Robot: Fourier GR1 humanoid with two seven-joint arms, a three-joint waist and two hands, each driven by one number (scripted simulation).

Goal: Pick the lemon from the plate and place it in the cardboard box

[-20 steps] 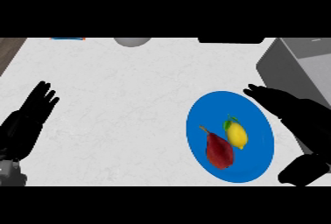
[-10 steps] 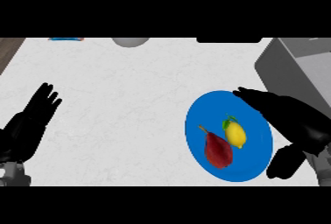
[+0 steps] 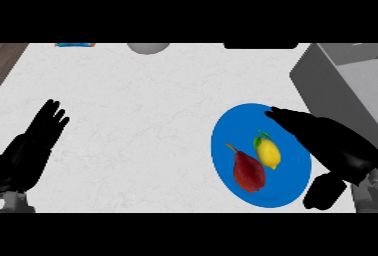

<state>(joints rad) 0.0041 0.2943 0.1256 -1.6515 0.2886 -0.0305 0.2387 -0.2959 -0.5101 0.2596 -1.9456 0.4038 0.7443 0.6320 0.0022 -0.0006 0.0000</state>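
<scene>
The lemon (image 3: pixel 269 153) lies on the blue plate (image 3: pixel 225 145) near the tabletop's right edge, beside a red pear (image 3: pixel 249 172). The right hand (image 3: pixel 328 142) is held over the plate's right rim, fingers apart, positioned for grasping. The left hand (image 3: pixel 33 145) rests open at the left edge. The cardboard box (image 3: pixel 336 75) waits at the far right corner.

On the white marbled table (image 3: pixel 148 115) are one round blue plate (image 3: pixel 225 150), one yellow lemon (image 3: pixel 269 153), one dark red pear (image 3: pixel 249 172) and one grey box (image 3: pixel 336 80).

A yellow lemon (image 3: pixel 269 153) lies on a round blue plate (image 3: pixel 226 150), right of a dark red pear (image 3: pixel 248 171). A grey cardboard box (image 3: pixel 336 80) stands behind the plate, to its right.
</scene>
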